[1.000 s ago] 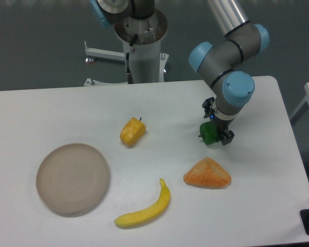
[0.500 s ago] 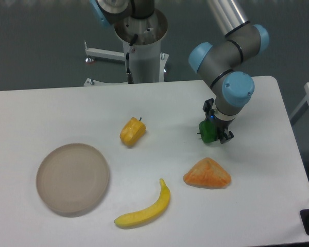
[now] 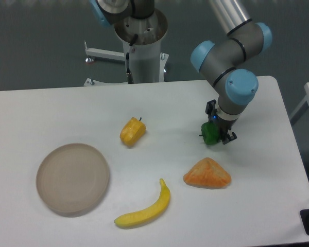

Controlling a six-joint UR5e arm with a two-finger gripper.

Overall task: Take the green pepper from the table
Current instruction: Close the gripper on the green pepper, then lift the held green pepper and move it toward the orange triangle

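The green pepper [image 3: 210, 133] is small and glossy, with a short dark stem pointing left. It sits between the fingers of my gripper [image 3: 215, 134], which is shut on it at the right middle of the white table [image 3: 159, 105]. The pepper looks just off the tabletop, with a faint shadow under it. The arm's grey and blue wrist rises straight above the gripper and hides the pepper's right side.
A yellow-orange pepper [image 3: 132, 131] lies at the table's middle. An orange wedge-shaped piece [image 3: 207, 174] lies just below the gripper. A banana [image 3: 146, 208] lies near the front edge. A round beige plate [image 3: 72, 178] is at the left. The robot base stands behind the table.
The gripper, shut on the green pepper, has stayed at about the same height and place. The other objects have not moved.
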